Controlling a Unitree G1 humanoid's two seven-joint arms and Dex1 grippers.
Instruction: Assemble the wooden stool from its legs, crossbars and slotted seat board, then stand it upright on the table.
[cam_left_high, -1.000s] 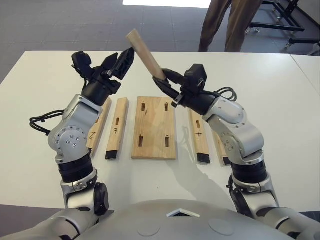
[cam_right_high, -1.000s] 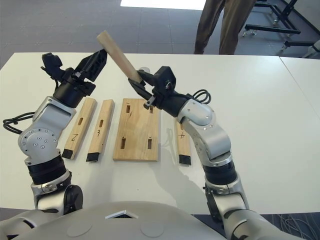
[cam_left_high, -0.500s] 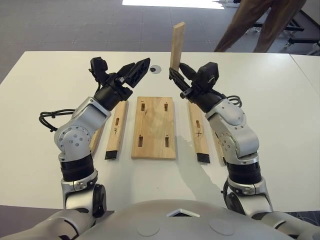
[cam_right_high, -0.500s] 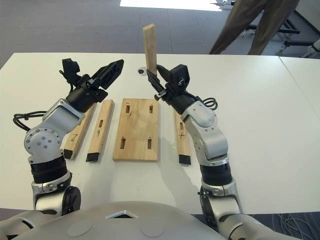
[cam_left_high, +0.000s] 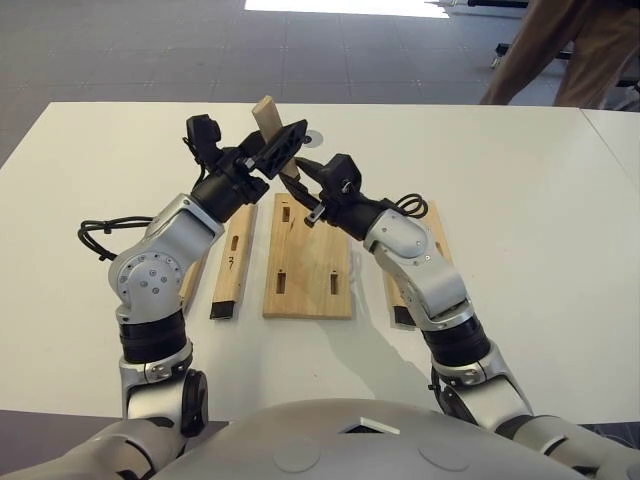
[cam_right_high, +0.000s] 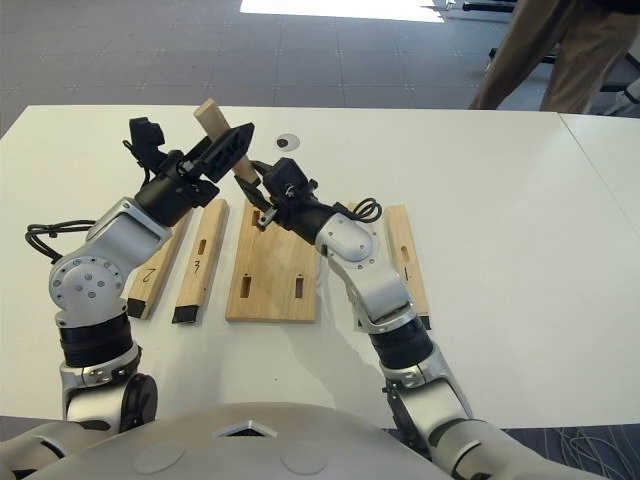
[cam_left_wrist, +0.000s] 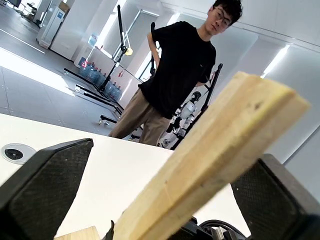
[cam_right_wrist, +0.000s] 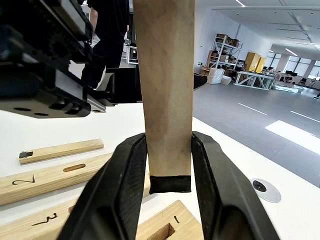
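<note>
The right gripper (cam_left_high: 298, 182), clamped near the black tip of a stool crossbar (cam_left_high: 267, 117), has swung it from upright toward the left gripper (cam_left_high: 286, 141), whose wide-spread fingers (cam_left_wrist: 45, 195) now straddle its upper end (seemingly without touching), so a handover looks near. Beneath the grippers the slotted seat board (cam_left_high: 308, 270) and numbered legs (cam_left_high: 232, 262) lie on the white table (cam_left_high: 540, 200), grey floor (cam_left_high: 120, 50) beyond.

Looked like a big open-plan robotics lab: broad white surface (cam_left_high: 520, 190) on grey floor tiles (cam_left_high: 120, 50), ceiling strip lights (cam_right_wrist: 243, 3) over a long hall, metal shelving (cam_right_wrist: 225, 45) loaded with boxes (cam_right_wrist: 255, 61), black wheeled frames (cam_left_wrist: 119, 40), water bottles (cam_left_wrist: 95, 71) and a small humanoid robot (cam_left_wrist: 186, 117) far behind.
</note>
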